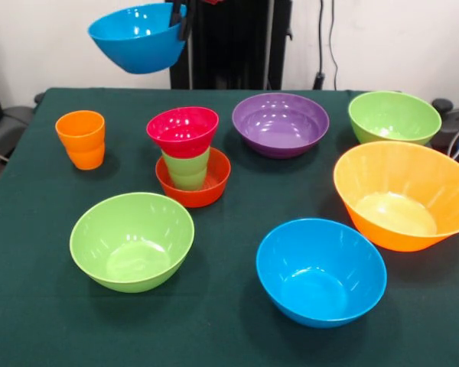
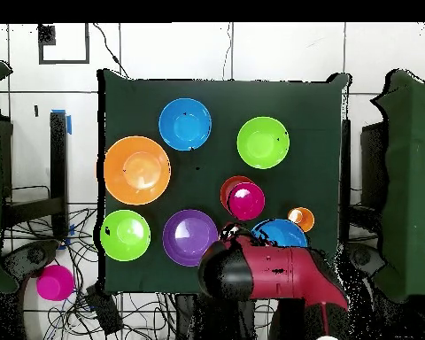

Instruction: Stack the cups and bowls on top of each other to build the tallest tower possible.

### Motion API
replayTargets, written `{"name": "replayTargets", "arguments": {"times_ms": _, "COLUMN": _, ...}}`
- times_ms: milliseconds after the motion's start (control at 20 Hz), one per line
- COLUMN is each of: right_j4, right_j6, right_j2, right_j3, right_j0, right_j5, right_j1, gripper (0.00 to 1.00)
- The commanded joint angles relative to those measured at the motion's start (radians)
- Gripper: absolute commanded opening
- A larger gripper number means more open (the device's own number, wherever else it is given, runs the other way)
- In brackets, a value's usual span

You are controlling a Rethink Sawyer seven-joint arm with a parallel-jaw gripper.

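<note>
My gripper (image 1: 182,19) is shut on the rim of a blue bowl (image 1: 138,37) and holds it tilted high above the table's far left. In the overhead view this bowl (image 2: 282,233) shows beside the arm (image 2: 269,270). The tower stands mid-table: a small red-orange bowl (image 1: 193,183), a light green cup (image 1: 187,168) upright in it, and a pink bowl (image 1: 183,130) on top of the cup. From above the pink bowl (image 2: 246,201) hides the cup. The orange cup (image 1: 82,139) stands alone at the left, below the held bowl.
Loose bowls ring the tower: purple (image 1: 280,124), lime green at the back right (image 1: 394,117), very large orange (image 1: 402,195), a second blue (image 1: 321,271) in front, a second lime green (image 1: 131,241) at front left. A pink thing (image 2: 54,282) lies off the table.
</note>
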Motion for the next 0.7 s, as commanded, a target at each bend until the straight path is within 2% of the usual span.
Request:
{"name": "replayTargets", "arguments": {"times_ms": 50, "right_j4": 0.045, "right_j6": 0.082, "right_j2": 0.01, "right_j3": -0.051, "right_j0": 0.025, "right_j5": 0.079, "right_j1": 0.062, "gripper": 0.0}}
{"name": "replayTargets", "arguments": {"times_ms": 300, "right_j4": 0.042, "right_j6": 0.042, "right_j2": 0.002, "right_j3": -0.028, "right_j0": 0.008, "right_j5": 0.067, "right_j1": 0.04, "gripper": 0.0}}
{"name": "replayTargets", "arguments": {"times_ms": 500, "right_j4": 0.071, "right_j6": -0.084, "right_j2": 0.01, "right_j3": 0.022, "right_j0": -0.047, "right_j5": 0.157, "right_j1": -0.089, "gripper": 0.0}}
{"name": "replayTargets", "arguments": {"times_ms": 700, "right_j4": 0.079, "right_j6": -0.141, "right_j2": 0.027, "right_j3": 0.031, "right_j0": -0.092, "right_j5": 0.176, "right_j1": -0.129, "gripper": 0.0}}
